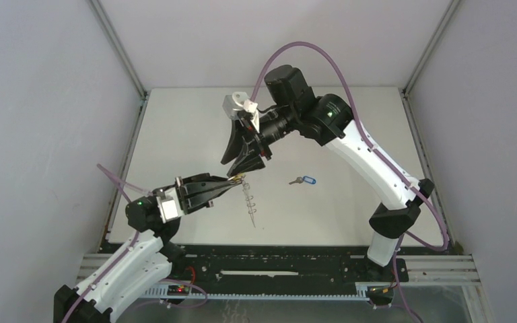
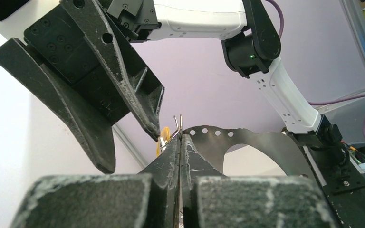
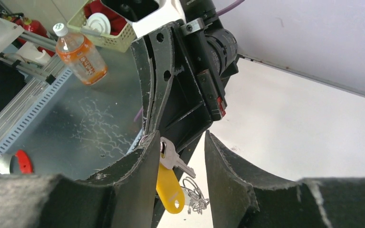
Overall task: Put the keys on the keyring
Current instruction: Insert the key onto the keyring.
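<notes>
My left gripper (image 1: 232,180) (image 2: 180,135) is shut on the thin wire of the keyring (image 1: 250,204) (image 2: 177,121), which trails from its tips toward the near edge. The yellow-headed key (image 3: 172,185) hangs right at those tips, its metal blade (image 3: 177,160) sticking out free between the fingers of my right gripper (image 3: 181,137) (image 1: 242,165). That gripper reaches down over the left one with its jaws apart and clamps nothing. The ring's small metal loops (image 3: 196,198) dangle below the key. The blue-tagged key (image 1: 303,180) lies on the table to the right.
White table (image 1: 175,134) between enclosure walls, with a black rail (image 1: 276,272) along the near edge. Beyond the table, the right wrist view shows an orange drink bottle (image 3: 81,54) and a yellow-green basket (image 3: 111,33).
</notes>
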Robot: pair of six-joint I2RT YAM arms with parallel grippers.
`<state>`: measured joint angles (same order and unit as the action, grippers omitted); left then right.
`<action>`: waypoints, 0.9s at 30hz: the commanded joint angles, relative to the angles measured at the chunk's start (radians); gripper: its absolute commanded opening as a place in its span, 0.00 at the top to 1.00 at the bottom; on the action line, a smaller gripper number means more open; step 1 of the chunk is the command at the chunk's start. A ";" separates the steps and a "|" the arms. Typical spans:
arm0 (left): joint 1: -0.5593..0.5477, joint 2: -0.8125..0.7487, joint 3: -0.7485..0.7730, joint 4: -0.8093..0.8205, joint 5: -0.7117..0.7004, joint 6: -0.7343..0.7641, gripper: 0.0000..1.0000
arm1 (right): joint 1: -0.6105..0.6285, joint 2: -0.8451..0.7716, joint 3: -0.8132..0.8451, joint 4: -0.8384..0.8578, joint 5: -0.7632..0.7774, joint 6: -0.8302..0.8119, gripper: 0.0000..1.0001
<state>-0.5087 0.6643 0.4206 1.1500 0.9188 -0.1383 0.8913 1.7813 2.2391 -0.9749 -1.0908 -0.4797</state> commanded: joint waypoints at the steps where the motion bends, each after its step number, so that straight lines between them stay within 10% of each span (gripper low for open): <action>1: -0.005 -0.013 -0.019 0.052 -0.035 0.026 1.00 | -0.005 -0.011 -0.011 0.120 0.002 0.107 0.52; 14: -0.004 -0.026 -0.011 -0.067 -0.133 -0.028 1.00 | -0.124 -0.231 -0.226 0.403 0.146 0.219 0.30; 27: 0.002 -0.009 0.044 -0.183 -0.133 -0.063 1.00 | 0.049 -0.324 -0.307 0.052 0.371 -0.149 0.40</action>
<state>-0.5083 0.6502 0.4084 0.9676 0.8032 -0.1852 0.8875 1.3907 1.9144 -0.7765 -0.8108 -0.5098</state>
